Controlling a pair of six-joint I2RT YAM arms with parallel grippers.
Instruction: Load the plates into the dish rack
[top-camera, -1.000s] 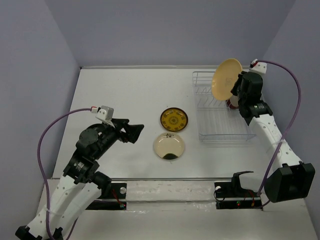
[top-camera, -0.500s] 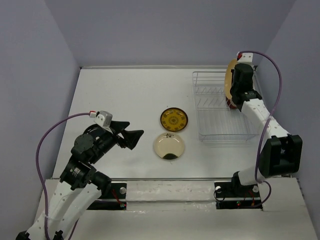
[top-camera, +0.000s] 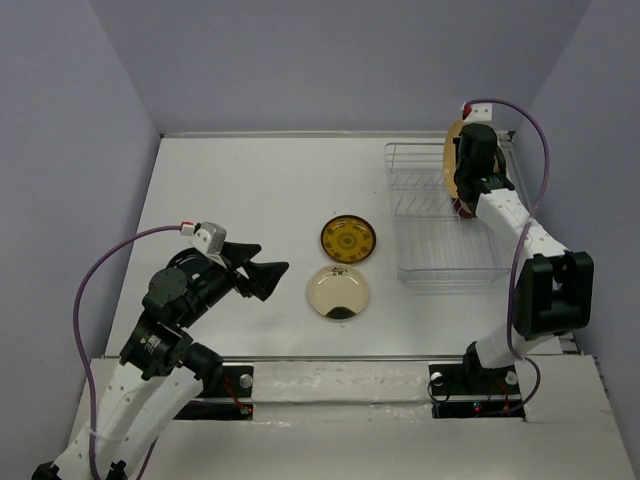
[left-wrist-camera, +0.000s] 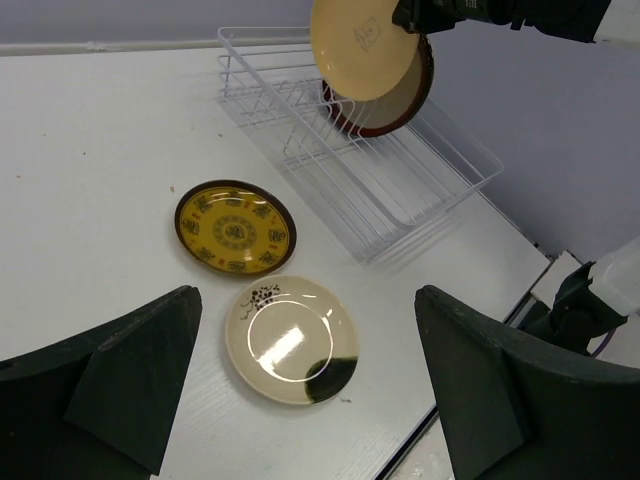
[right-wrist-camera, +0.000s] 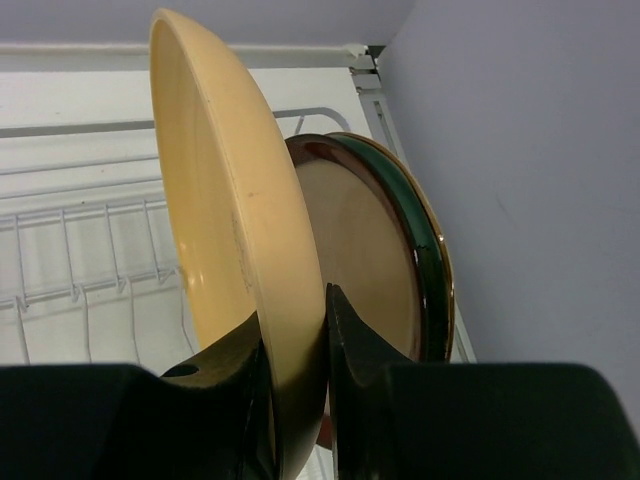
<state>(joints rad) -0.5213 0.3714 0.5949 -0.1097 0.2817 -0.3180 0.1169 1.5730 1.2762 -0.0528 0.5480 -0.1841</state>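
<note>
The left claw (top-camera: 265, 268) has drawn back a little toward its base and hangs spread wide, holding nothing. It is aimed at the two plates lying flat on the bench (top-camera: 230, 180) — the small brown-and-gold plate (top-camera: 348, 239) and, just nearer, the cream plate (top-camera: 338, 292) with its dark spot.

To their right stands the dish rack (top-camera: 440, 240), where the real change is. The right claw (right-wrist-camera: 295, 330), clenched on the rim of the orange-yellow plate (right-wrist-camera: 230, 230), has swung it from a slanted tilt to standing on edge over the rack's far right end. It looks lined up for a slot (not yet seated, I judge), just beside the red-rimmed beige plate (right-wrist-camera: 355, 250) and a green-edged plate (right-wrist-camera: 425, 250), both already upright. The held plate is glossy and shallow, with a small line design at its centre.
</note>
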